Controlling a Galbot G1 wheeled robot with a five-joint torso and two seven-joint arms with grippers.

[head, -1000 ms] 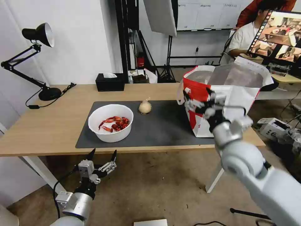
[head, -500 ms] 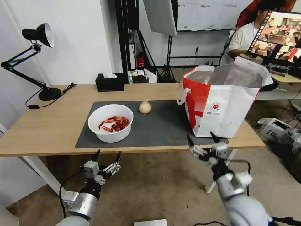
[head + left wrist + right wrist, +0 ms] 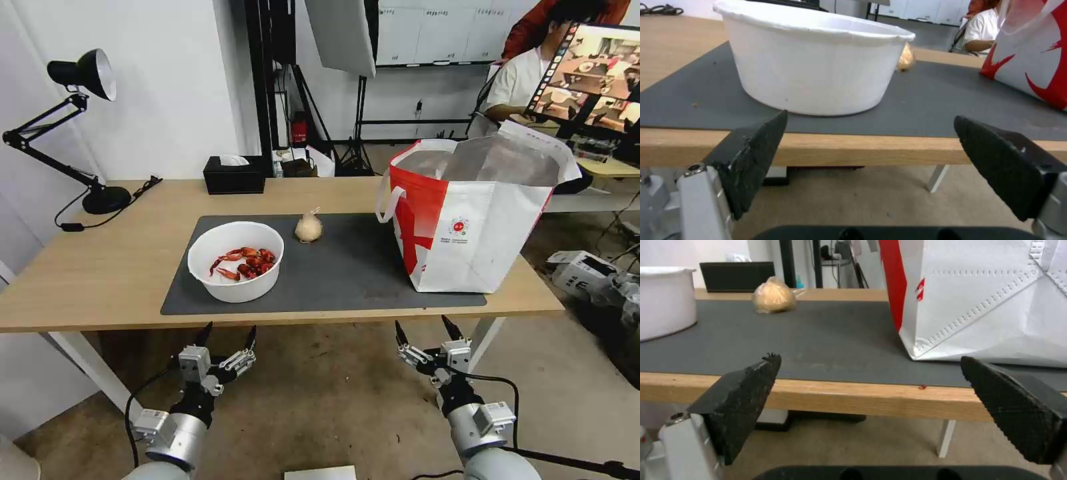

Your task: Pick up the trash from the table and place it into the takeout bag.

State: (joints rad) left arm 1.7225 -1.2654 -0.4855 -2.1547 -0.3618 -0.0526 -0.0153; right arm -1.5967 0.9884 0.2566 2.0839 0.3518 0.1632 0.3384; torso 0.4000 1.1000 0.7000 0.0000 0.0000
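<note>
On mat: white bowl [image 3: 235, 261] of red shells, beige pouch [image 3: 309, 227]; both end effectors [image 3: 227, 337] [image 3: 427, 332] spread, empty.

The bench [image 3: 100, 267] is light wood with a smooth matt grain, and the mat [image 3: 347, 267] on it is dark grey and dull. The white bowl [image 3: 818, 76] looks like matt plastic with a slightly rough rim. The takeout bag [image 3: 996, 306] has a woven, stitched white cloth face and a shiny foil lining [image 3: 493, 160]. Both claws carry black textured pads [image 3: 1018, 413] on pale metal.
</note>
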